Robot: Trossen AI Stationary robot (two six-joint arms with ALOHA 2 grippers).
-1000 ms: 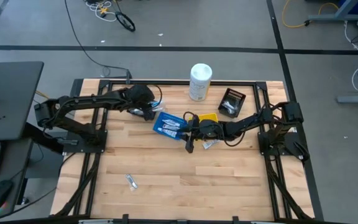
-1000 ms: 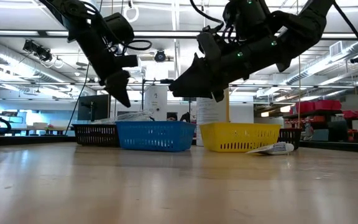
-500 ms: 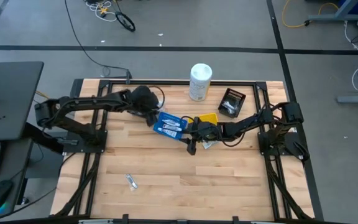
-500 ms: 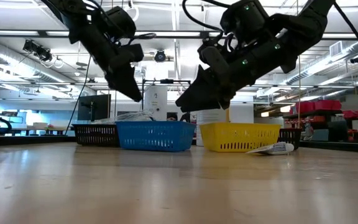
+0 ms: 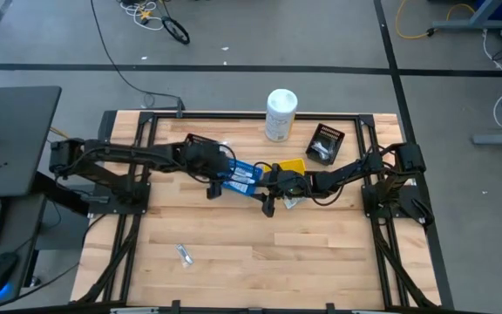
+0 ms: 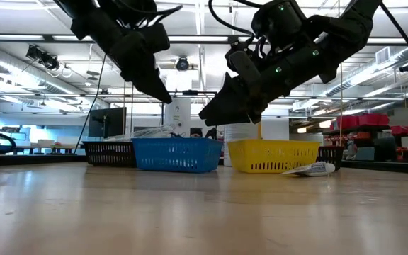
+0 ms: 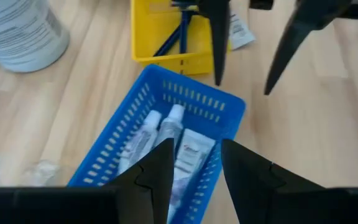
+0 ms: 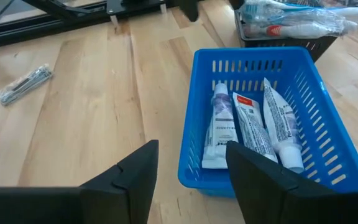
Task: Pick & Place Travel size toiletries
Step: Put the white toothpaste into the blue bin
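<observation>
Three small white tubes lie flat in the blue bin; they also show in the left wrist view. One more tube lies on the table next to the yellow bin, which holds blue-handled items. A wrapped item lies alone near the front left. My left gripper is open and empty, above the blue bin's left end. My right gripper is open and empty, above the table just right of that bin.
A large white canister stands at the far edge. A black bin sits at the far right. Another black bin with wrapped toothbrushes lies behind the blue one. Bare wood spreads toward the near edge.
My left gripper has gone toward the table's right and near edges, from over the black bin to the blue bin's left end. My right gripper has dipped a little and then kept still. Both stay open.
</observation>
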